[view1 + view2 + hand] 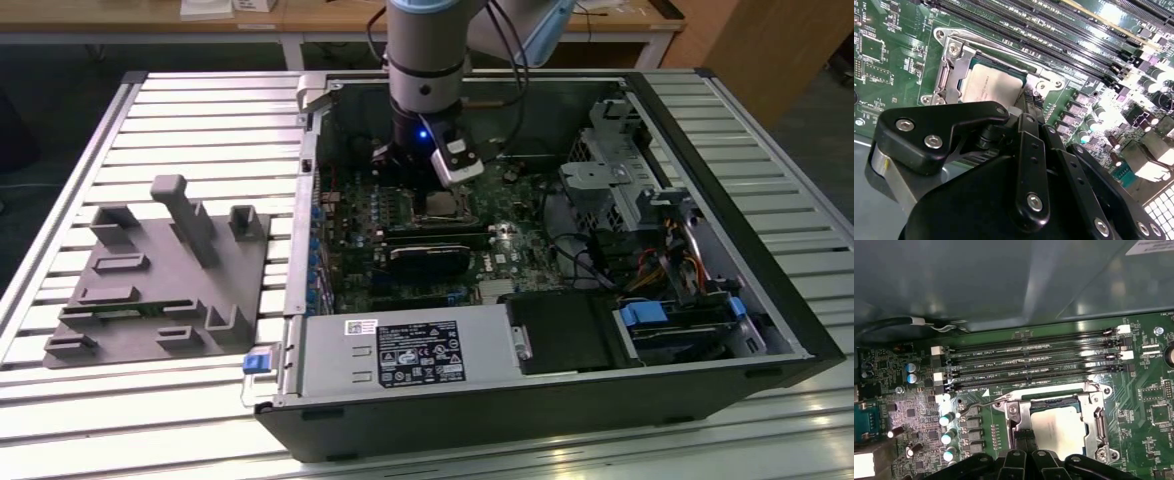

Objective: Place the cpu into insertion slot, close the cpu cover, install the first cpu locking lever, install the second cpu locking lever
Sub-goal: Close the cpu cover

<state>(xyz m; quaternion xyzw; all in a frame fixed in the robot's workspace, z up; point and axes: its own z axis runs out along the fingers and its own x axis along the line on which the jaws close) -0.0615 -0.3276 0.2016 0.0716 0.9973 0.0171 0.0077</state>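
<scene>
The end effector [434,190] hangs inside the open computer case [787,330], which stands on the surface [200,110]. Directly under the end effector, on the motherboard [1149,390], sits the insertion slot [438,208]. The cpu [1059,432] lies in it, and the cpu cover [1081,402] lies flat on top, framing the cpu. Just past the slot from the end effector run parallel memory slots [1034,365]. In the exterior view, an expansion card [427,262] lies in front of the end effector and the power supply [400,355] farther forward. A drive cage [607,190] stands to the exterior view's right, and a fixture block [160,270] lies well apart to its left, outside the case.
</scene>
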